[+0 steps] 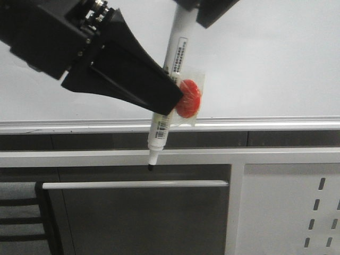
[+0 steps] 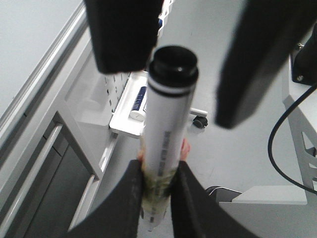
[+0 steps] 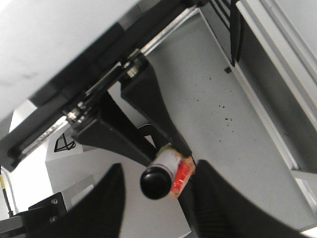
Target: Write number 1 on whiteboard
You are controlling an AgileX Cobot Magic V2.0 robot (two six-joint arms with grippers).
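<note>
Left gripper (image 1: 166,103) reaches in from upper left, angled down, fingers (image 2: 130,198) pinching the white marker (image 1: 171,79) low on its barrel. Marker near upright, black tip (image 1: 151,167) down, below the whiteboard (image 1: 265,53) rail. Red disc (image 1: 189,98) taped to the barrel. Right gripper (image 3: 157,198) sits over the marker's top end, fingers spread either side, not touching. No stroke visible on board.

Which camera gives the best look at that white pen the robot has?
The front view: the marker shows nearly whole, down to its black tip, clamped by the left gripper. The right wrist view looks along it, so it shows mostly its black rear end; the left one shows much of the white barrel too.
</note>
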